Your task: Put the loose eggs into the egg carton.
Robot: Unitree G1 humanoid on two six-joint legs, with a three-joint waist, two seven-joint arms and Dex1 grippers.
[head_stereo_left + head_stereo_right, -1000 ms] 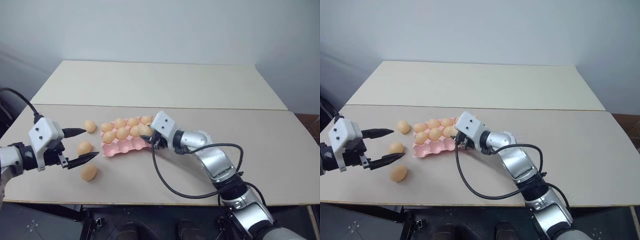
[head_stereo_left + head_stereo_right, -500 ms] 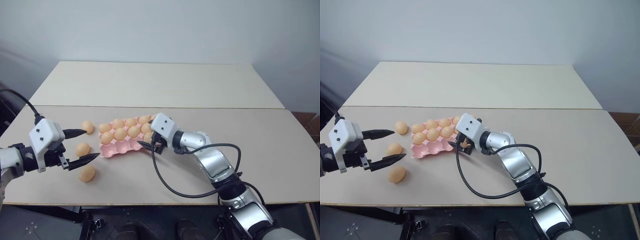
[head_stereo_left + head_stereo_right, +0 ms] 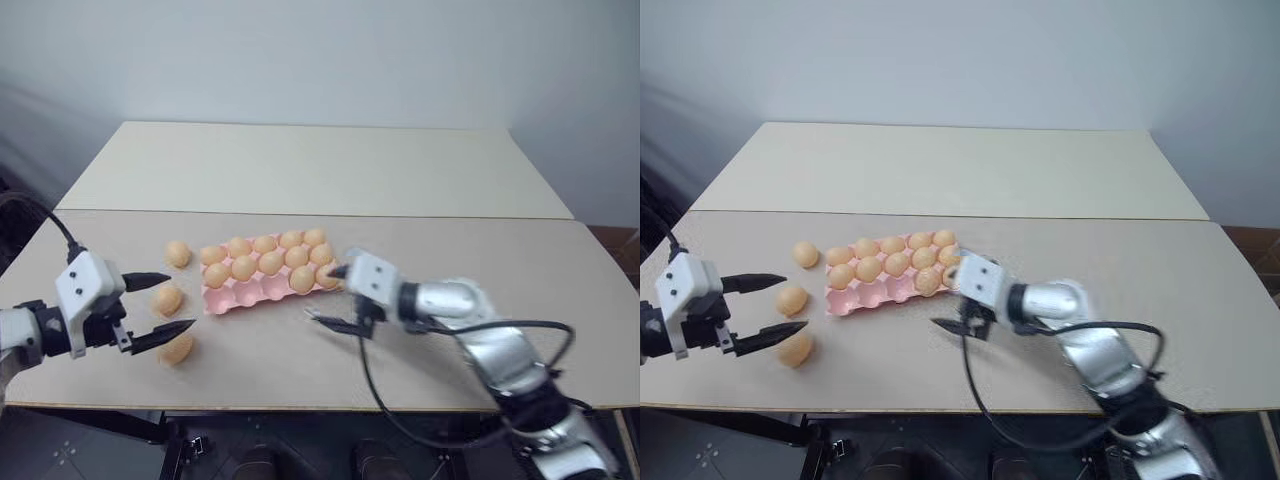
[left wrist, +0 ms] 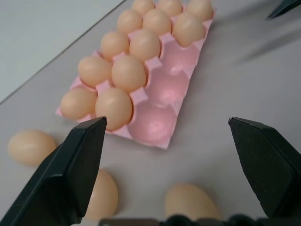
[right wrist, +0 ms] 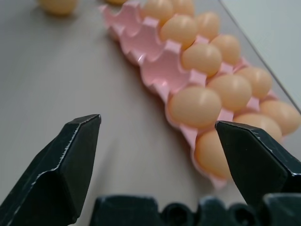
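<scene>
A: Count. Egg carton (image 3: 262, 291), pink, left of centre on the bench (image 3: 520, 260): twelve eggs seated. Loose eggs (image 3: 167, 299): three, on the bench just left of the carton.

B: Left wrist view confirms it. Back and middle rows are full, the front row has two, and three cups are bare.

A: Left claw (image 3: 180, 300): fingers wide apart, holding nothing, around the middle loose egg in the head view.

B: Right claw (image 3: 323, 294): fingers apart, holding nothing, at the carton's right end.
</scene>
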